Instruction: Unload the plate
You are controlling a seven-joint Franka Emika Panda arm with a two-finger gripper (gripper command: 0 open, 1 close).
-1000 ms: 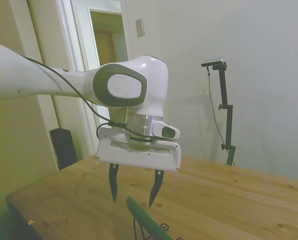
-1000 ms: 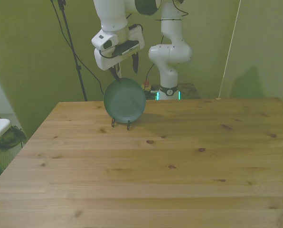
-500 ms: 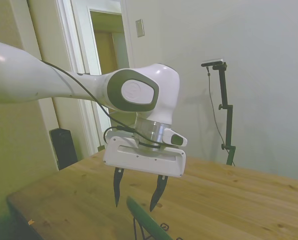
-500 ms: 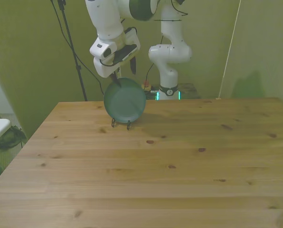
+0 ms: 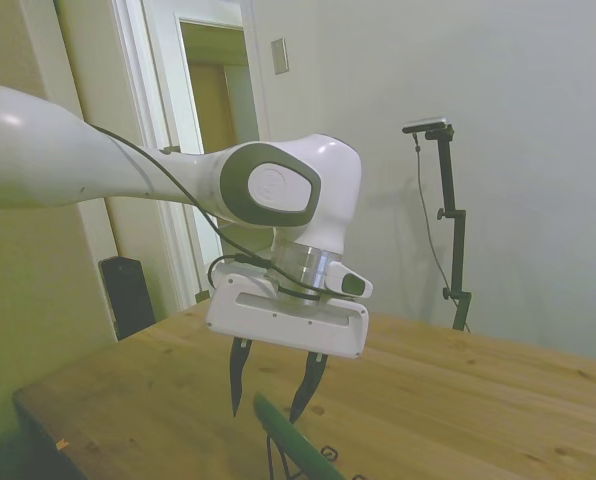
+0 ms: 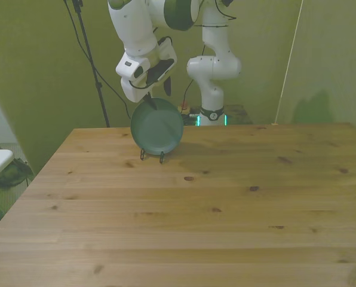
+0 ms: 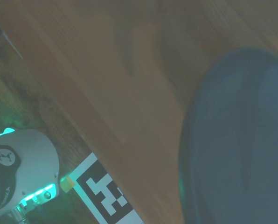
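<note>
Knotty pine planks run bare across the near half of the bench [image 6: 184,203], and only toward its far side, on the front view's left, does the dark green plate [image 6: 157,127] stand on edge, propped nearly upright in a thin black wire rack [image 6: 151,155] whose feet rest on the wood. Directly above the plate's top rim hangs the white Franka arm's end effector [image 5: 270,381], its two dark fingers apart with the rim's edge already between their tips in the side view; nothing is clamped yet. The step in hand appears to be the descent onto the rim: done well, it would mean lowering straight down until the fingers fully straddle the thin edge, closing firmly, then lifting vertically so the plate clears the wires without tipping the light rack. Out of focus, the wrist view shows the plate's green face close by, and beyond the bench edge a black-and-white square marker [image 7: 106,196]; lettering on the robot base [image 7: 10,172] beside it is too small to read. Behind, a pale wall and an open doorway [image 5: 213,150] close the scene.
</note>
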